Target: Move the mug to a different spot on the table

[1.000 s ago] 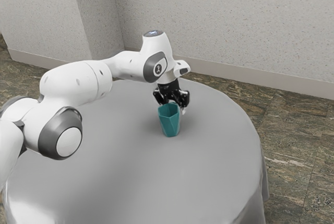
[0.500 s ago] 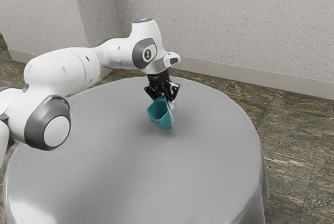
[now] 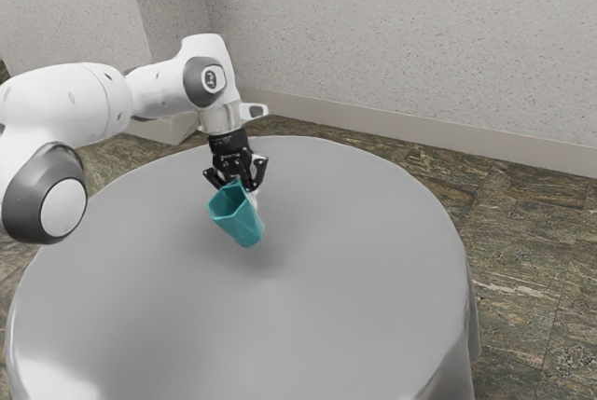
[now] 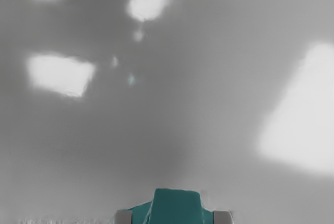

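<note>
Grey round table (image 3: 373, 269), tilted teal mug (image 3: 237, 216), marbled floor (image 3: 532, 232), speckled walls (image 3: 420, 27)

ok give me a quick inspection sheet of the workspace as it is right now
surface: round grey table, bare apart from the mug
job's things: teal mug, tilted, hanging from the tool at its rim, over the table's half nearer the exterior view's left; cannot tell if its base clears the top
clutter: nothing seen
grippers: black tool, pointing down, shut on the mug's rim
cables: nothing seen
surroundings: speckled wall with a pale skirting, stone-patterned floor
</note>
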Tool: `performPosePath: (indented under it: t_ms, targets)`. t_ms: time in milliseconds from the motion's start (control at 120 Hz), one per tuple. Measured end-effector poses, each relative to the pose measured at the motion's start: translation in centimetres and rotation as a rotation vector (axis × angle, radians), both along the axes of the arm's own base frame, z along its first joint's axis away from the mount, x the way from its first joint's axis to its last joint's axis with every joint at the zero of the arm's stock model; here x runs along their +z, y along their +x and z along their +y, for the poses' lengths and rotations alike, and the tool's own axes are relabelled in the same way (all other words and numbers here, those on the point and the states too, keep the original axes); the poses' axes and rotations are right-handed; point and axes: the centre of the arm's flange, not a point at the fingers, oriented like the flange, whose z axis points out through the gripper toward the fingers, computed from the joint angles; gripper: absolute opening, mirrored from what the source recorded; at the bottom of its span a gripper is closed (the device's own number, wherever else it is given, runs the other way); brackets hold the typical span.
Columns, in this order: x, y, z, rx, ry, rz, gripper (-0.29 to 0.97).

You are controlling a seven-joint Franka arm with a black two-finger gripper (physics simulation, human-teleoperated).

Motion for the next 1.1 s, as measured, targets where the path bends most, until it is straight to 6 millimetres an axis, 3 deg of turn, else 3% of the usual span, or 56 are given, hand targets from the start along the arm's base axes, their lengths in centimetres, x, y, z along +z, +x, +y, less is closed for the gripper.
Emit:
performPosePath:
  t_ms: [200, 383, 500, 667, 842, 1100]
  targets:
    - [-0.9, -1.4, 2.6, 0.045, 0.015, 0.11, -0.04]
    - [-1.2, -1.6, 5.2, 0.089, 0.051, 0.154, -0.04]
    - [-1.4, -0.7, 5.3, 0.091, 0.065, 0.15, -0.04]
    - [-4.0, 0.8, 5.0, 0.087, 0.077, 0.158, -0.04]
    - [-7.3, 0.9, 5.6, 0.112, 0.072, 0.196, -0.05]
    - [-8.6, 1.0, 5.6, 0.129, 0.066, 0.212, -0.06]
